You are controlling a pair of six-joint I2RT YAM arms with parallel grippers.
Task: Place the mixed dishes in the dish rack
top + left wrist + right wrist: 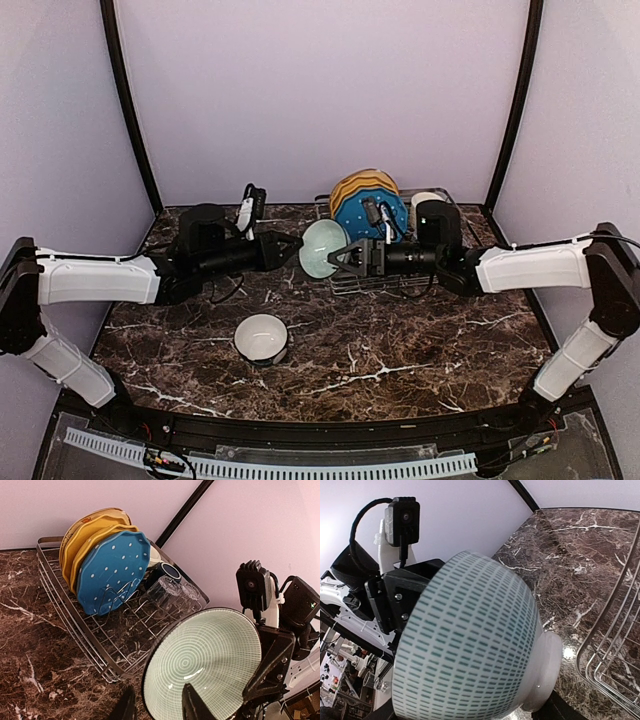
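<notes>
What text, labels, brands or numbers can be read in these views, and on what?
None readable in any view.
Blue plate: white dots only, no lettering.
Bowl: dash pattern only.
Mug: no visible marking.
Wrist camera: no legible marking.

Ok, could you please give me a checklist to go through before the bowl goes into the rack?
1. Right gripper holds the mint-green bowl: ok, clamped at its rim.
2. Left gripper clear of the bowl: not ok, fingers apart but straddling the rim.
3. Free slot in the dish rack: ok, bare prongs in front of the blue dotted plate.
4. Clear glass tumbler out of the way: cannot tell, it sits close to those prongs.
5. Bowl clear of the rack's wire: ok, held in the air beside it.
</notes>
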